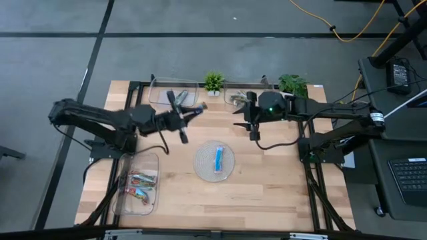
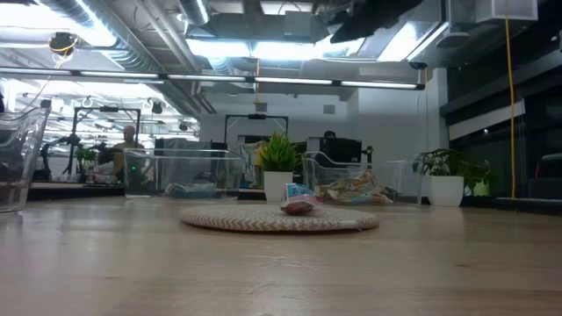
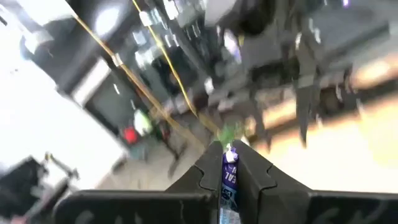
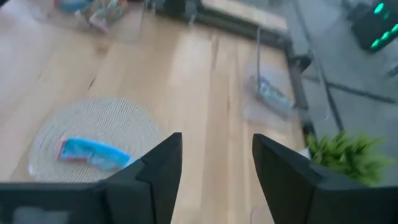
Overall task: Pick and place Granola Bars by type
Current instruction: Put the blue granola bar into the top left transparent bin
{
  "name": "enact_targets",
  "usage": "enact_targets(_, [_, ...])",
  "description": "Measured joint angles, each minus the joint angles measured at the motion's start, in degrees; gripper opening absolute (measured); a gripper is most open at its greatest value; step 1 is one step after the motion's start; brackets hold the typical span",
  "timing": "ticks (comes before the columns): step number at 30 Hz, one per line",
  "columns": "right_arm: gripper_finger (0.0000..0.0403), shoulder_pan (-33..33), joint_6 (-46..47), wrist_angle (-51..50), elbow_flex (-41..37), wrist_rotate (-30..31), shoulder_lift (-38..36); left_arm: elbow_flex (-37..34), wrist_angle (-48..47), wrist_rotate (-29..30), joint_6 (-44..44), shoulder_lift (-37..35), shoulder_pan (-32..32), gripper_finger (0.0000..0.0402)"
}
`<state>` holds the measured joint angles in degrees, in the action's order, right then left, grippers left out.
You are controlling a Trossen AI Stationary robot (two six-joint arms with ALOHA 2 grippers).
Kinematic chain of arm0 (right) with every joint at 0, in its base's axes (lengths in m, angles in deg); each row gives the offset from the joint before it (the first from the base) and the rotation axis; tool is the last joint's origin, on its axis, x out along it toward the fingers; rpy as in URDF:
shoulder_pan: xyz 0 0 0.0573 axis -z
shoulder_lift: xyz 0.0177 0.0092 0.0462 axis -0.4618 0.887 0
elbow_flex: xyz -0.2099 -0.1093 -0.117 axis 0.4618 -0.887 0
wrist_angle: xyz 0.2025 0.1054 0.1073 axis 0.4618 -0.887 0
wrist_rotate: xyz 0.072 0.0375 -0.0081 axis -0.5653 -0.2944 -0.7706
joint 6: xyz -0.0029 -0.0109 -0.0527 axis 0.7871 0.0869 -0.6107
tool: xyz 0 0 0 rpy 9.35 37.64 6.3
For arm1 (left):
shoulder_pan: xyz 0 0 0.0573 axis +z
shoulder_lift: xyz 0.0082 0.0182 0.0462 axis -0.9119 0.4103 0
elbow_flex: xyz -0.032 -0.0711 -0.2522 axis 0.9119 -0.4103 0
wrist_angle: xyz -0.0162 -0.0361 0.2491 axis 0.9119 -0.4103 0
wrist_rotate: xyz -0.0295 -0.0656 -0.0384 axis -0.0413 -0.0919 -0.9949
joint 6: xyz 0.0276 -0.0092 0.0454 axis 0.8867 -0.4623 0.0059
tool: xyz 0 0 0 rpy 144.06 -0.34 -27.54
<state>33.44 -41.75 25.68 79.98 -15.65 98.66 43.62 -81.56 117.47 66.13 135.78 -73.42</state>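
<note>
My left gripper (image 1: 199, 111) hangs high over the table's far middle, beside the far-left clear tray (image 1: 160, 100), shut on a blue/silver granola bar (image 3: 229, 177). My right gripper (image 1: 240, 120) is open in the air near the far-right tray (image 1: 233, 90) and touches nothing; its fingers point toward the round woven mat (image 1: 215, 175). Another blue bar (image 1: 219, 159) lies flat on that mat, also seen as the blue bar (image 4: 93, 153) and the bar (image 2: 300, 203). Red/multicoloured bars (image 1: 139, 186) lie in the near-left tray. My left gripper pinches the blue/silver bar between its two fingers, and the bar runs along the fingers. The bar's silver end (image 3: 230, 153) sticks out just past the fingertips (image 3: 208, 163). The bar is lifted clear of the table.
A bar (image 4: 273, 94) lies in the far-left tray. Greenish bars (image 2: 356, 190) fill the far-right tray. Two small potted plants (image 1: 213, 82) (image 1: 292, 84) stand at the far edge. Bare wood (image 1: 267, 180) spreads out right of the mat.
</note>
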Motion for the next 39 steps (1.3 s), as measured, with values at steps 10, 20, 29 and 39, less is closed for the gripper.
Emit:
enact_targets(10, [0.0197, -2.05, 3.66, -4.42, -1.12, -0.06, -0.01, 29.82, -37.69, 3.04, -6.31, 0.34, 7.25, 0.0011])
enact_targets(20, [0.0197, -3.63, 5.47, -5.27, -4.42, -0.11, -0.01, 45.31, -57.14, -4.31, -13.31, 1.9, 18.27, 0.0012])
enact_targets(29, [0.0197, -3.65, 5.9, -4.15, -4.42, -0.09, -0.01, 47.72, -64.8, -13.66, -14.39, 8.54, 32.37, 0.0012])
enact_targets(39, [0.0197, -5.02, 6.81, -4.04, -4.42, -0.11, -0.01, 46.72, -65.09, -24.9, -12.96, 16.54, 46.52, 0.0012])
